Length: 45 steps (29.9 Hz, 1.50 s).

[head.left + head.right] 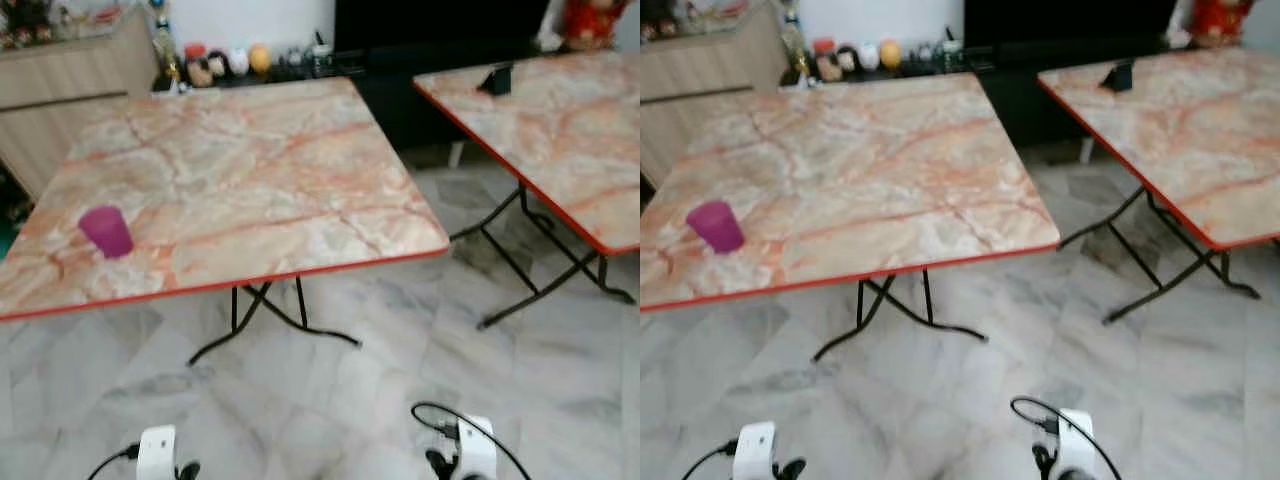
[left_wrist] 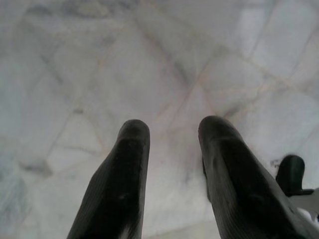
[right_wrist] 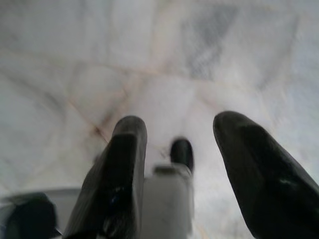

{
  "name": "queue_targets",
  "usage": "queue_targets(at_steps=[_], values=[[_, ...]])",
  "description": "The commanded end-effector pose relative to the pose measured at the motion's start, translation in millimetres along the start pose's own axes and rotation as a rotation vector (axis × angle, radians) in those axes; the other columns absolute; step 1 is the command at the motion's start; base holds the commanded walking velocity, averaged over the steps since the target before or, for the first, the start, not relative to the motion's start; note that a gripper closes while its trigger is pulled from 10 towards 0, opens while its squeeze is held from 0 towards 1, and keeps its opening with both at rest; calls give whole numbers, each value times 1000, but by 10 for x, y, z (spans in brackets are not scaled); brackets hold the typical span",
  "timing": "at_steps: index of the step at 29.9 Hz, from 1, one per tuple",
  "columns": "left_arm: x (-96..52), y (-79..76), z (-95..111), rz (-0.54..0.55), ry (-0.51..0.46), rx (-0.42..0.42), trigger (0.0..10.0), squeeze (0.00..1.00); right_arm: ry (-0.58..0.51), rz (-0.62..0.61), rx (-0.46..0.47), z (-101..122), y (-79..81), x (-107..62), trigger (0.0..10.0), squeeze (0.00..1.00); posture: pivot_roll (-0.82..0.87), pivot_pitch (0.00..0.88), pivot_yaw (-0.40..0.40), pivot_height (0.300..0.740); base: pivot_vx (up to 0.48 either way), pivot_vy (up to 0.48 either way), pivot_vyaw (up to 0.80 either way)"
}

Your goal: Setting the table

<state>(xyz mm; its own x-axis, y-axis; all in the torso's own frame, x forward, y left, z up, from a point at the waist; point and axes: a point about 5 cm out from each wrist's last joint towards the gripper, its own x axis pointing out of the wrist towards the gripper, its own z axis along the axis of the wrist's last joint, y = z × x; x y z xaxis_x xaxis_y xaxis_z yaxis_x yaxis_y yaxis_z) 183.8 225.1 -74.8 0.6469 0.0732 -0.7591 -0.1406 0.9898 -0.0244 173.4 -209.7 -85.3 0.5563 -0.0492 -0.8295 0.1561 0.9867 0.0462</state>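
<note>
Two square folding surfaces, pink-orange marble-look tops with red edging, black metal legs: near surface (image 1: 250,180), second surface (image 1: 560,130) off to right, well apart. Grey-white marble tile floor (image 1: 330,400). One purple plastic cup (image 1: 106,231) upright near left edge of near surface. Small dark object (image 1: 497,78) on second one, can't tell what. Left claw (image 2: 169,144) and right claw (image 3: 179,144) both spread, hanging over floor, holding nothing.

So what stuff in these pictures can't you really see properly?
- Little things behind the near table, left eye view: too small and blurred to name.
- Dark object on the far table: too blurred to identify.
- Purple cup: its inside is hidden by the angle.
- Left gripper and right gripper, eye views: cut off by the bottom edge.
</note>
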Motion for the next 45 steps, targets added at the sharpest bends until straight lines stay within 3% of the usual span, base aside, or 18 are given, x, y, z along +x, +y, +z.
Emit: queue_targets(at_steps=[1,11,18,23,27,36,40,45], values=[[-50,95,-139,21,42,6,10000,0,-9,17,3,32,64,13,10000,0,-75,0,82,740,0,289,0],[-89,129,-235,23,51,1,10000,0,-18,36,-1,76,229,39,10000,0,-72,0,81,740,0,288,0],[-75,19,-257,10,52,1,10000,0,-19,51,-26,63,320,44,10000,0,-71,0,79,740,0,289,0],[-63,-17,-239,6,46,1,10000,0,-28,56,-30,84,327,46,10000,0,-71,0,79,740,0,289,408],[-60,-17,-226,6,42,0,10000,0,-24,40,-1,-12,206,18,10000,0,-69,0,79,740,0,282,142],[-63,13,-220,10,40,0,10000,0,-22,41,-9,-19,206,17,10000,0,-70,0,81,740,0,280,0],[-30,-110,-175,-5,28,3,10000,0,-19,41,-13,-17,211,19,10000,0,-68,0,82,740,0,277,0],[-18,-153,-156,-11,23,7,10000,0,-19,42,-15,-17,213,19,10000,0,-67,0,80,740,0,164,0]])
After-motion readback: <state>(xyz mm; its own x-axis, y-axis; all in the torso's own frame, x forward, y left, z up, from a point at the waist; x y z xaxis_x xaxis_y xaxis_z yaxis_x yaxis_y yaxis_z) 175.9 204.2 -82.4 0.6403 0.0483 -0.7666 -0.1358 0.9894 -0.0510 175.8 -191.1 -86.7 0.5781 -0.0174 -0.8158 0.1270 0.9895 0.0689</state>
